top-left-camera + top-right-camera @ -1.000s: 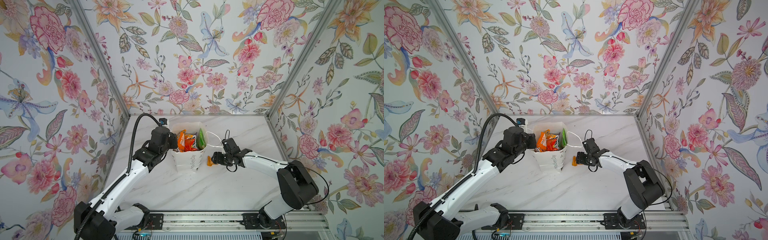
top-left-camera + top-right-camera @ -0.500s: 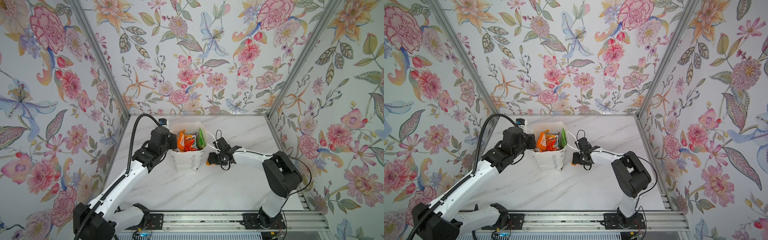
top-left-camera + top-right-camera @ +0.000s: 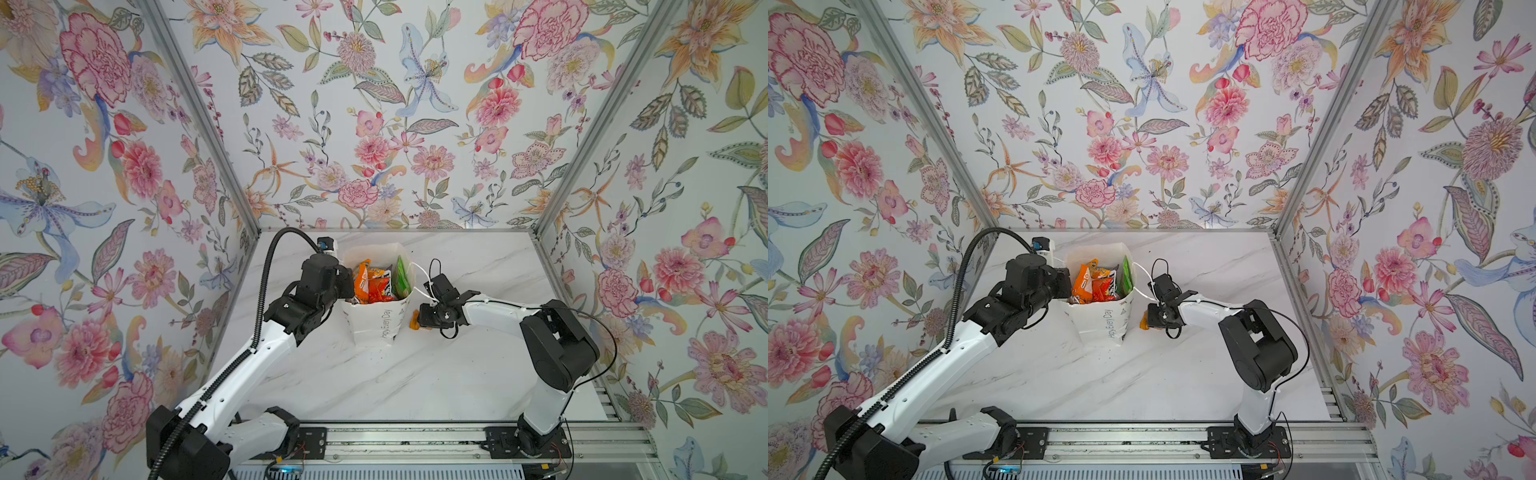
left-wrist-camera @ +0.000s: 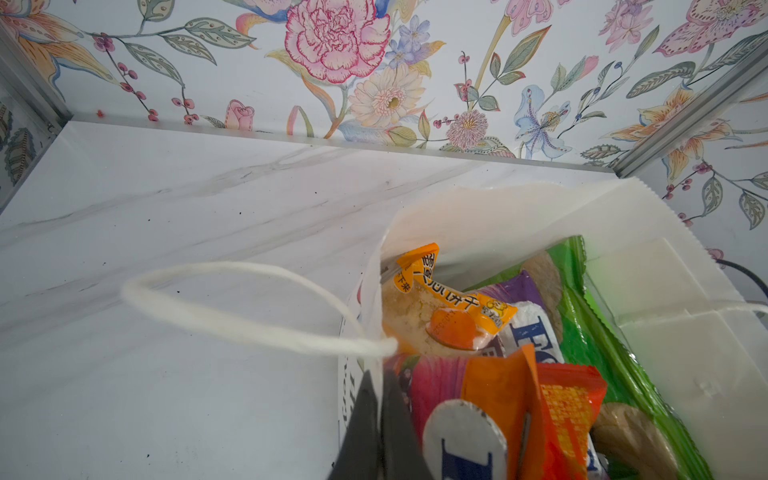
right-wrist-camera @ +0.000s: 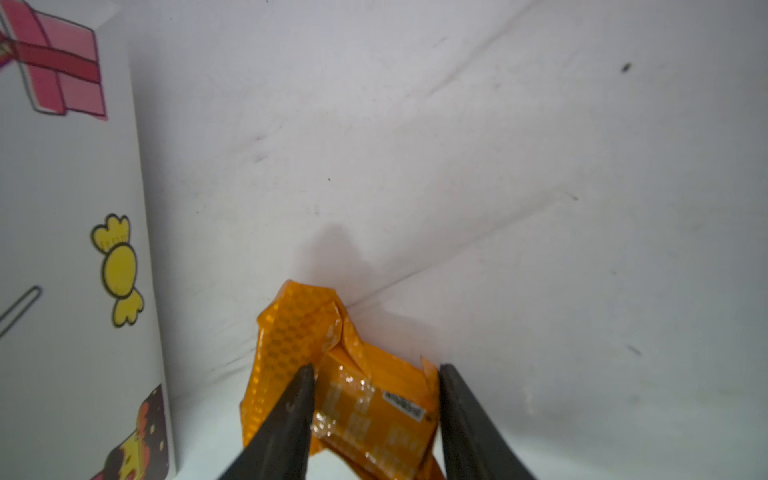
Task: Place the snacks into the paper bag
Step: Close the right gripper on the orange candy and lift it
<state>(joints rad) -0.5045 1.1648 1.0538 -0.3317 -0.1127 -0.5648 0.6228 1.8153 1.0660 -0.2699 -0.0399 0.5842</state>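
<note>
White paper bag point(image 3: 1100, 328) with grey lettering; in the right wrist view its side point(image 5: 70, 249) carries a pink gift box and a yellow candy motif. Orange sachet point(image 5: 353, 395), checker-patterned foil. Inside the bag: orange packet point(image 4: 453, 311), green packet point(image 4: 590, 345). Counter point(image 3: 374, 382): white, grey-veined marble. Walls point(image 3: 374, 104): pink-and-orange floral print.

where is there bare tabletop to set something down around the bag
Free: the marble table from the paper bag forward to the front rail, and the strip behind the bag up to the back wall. Crowded: both sides of the bag, with the left gripper at its rim and the right gripper over an orange sachet.
</note>
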